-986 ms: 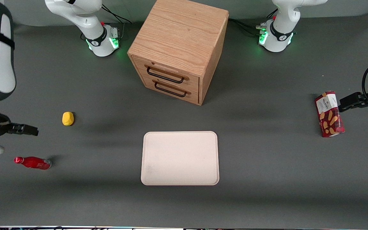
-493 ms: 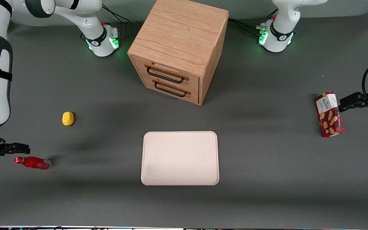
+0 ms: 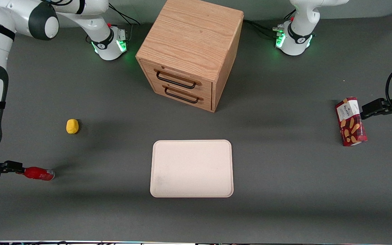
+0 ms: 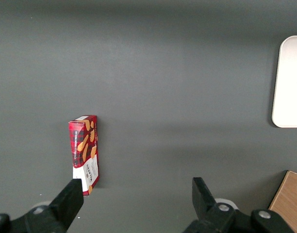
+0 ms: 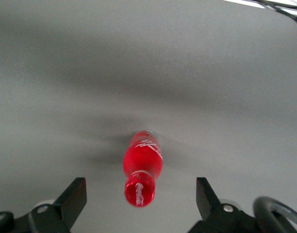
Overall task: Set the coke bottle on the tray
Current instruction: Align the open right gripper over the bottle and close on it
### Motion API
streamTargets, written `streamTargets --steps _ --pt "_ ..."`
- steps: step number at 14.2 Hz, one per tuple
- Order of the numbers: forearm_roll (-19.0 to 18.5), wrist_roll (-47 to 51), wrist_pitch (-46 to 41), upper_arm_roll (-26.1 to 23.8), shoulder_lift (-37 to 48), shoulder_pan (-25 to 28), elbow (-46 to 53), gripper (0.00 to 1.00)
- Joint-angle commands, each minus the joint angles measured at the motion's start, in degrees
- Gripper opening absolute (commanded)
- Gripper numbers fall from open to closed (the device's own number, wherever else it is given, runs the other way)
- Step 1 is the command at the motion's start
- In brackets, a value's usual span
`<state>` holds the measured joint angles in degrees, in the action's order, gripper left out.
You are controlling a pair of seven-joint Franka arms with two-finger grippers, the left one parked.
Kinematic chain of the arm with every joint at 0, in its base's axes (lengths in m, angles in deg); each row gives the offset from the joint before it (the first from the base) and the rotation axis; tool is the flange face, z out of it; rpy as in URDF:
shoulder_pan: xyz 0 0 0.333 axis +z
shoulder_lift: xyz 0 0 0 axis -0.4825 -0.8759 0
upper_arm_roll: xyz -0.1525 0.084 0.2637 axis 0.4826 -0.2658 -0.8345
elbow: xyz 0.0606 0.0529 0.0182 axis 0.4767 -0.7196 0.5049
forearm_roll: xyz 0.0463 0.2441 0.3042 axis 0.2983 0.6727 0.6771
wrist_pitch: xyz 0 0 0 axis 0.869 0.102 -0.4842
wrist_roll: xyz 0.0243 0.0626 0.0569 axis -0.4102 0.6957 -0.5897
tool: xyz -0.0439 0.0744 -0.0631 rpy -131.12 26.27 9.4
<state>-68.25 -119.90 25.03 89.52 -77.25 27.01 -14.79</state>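
Wrist view: tool (image 5: 139, 199) wide open, empty, straddling the standing bottle's (image 5: 142, 165) cap; closing there risks it tipping.

coke bottle (image 3: 38, 174): 1 | tray (image 3: 192, 168): 1 | snack box (image 3: 350, 121): 1 | wooden drawer cabinet (image 3: 191, 52): 1 | yellow lump (image 3: 72, 126): 1 | end effector (image 5: 139, 201): 2

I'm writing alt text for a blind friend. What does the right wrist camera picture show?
A small red coke bottle stands upright on the grey table, cap end toward the camera. The gripper hangs just above it with its dark jaws wide open, one on each side of the cap and not touching it.
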Motion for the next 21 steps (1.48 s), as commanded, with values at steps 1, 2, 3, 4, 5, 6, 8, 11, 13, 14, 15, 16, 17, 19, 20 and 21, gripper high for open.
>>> streamTargets --steps 1,2,3,4,5,6,8,11,13,14,15,16,17,19,20,21 --pt "2.32 -1.56 0.71 0.87 -3.29 0.16 3.5 1.0" --pt "3.28 -1.56 1.07 0.87 -3.39 0.16 3.32 1.0" --pt "3.64 -1.65 1.07 0.87 -3.39 0.16 2.89 1.0" --pt "3.64 -1.91 1.07 0.87 -3.39 0.16 2.8 1.0" --pt "3.73 -2.0 1.07 0.87 -3.3 0.16 2.79 1.0" --pt "3.64 -2.09 1.07 0.87 -3.04 0.25 2.62 0.99" --pt "3.47 -2.88 1.07 0.87 -2.07 0.34 0.35 0.99" --pt "3.47 -4.55 0.99 0.87 -1.63 0.43 -1.07 0.99" --pt "3.64 -4.73 1.07 0.87 -1.1 0.43 -2.04 0.96" --pt "3.73 -4.73 1.07 0.87 -1.1 0.51 -2.47 0.96" --pt "3.73 -4.73 1.07 0.87 -1.01 0.51 -2.65 0.95" --pt "3.73 -4.73 1.07 0.87 -1.01 0.6 -2.65 0.95" --pt "3.73 -4.73 1.07 0.87 -1.01 0.51 -2.74 0.92" --pt "3.73 -4.73 1.16 0.87 -1.01 0.51 -2.83 0.83" --pt "3.82 -4.82 1.16 0.87 -1.01 0.51 -2.83 0.76" --pt "3.82 -4.82 1.34 0.87 -1.1 0.51 -2.83 0.65"
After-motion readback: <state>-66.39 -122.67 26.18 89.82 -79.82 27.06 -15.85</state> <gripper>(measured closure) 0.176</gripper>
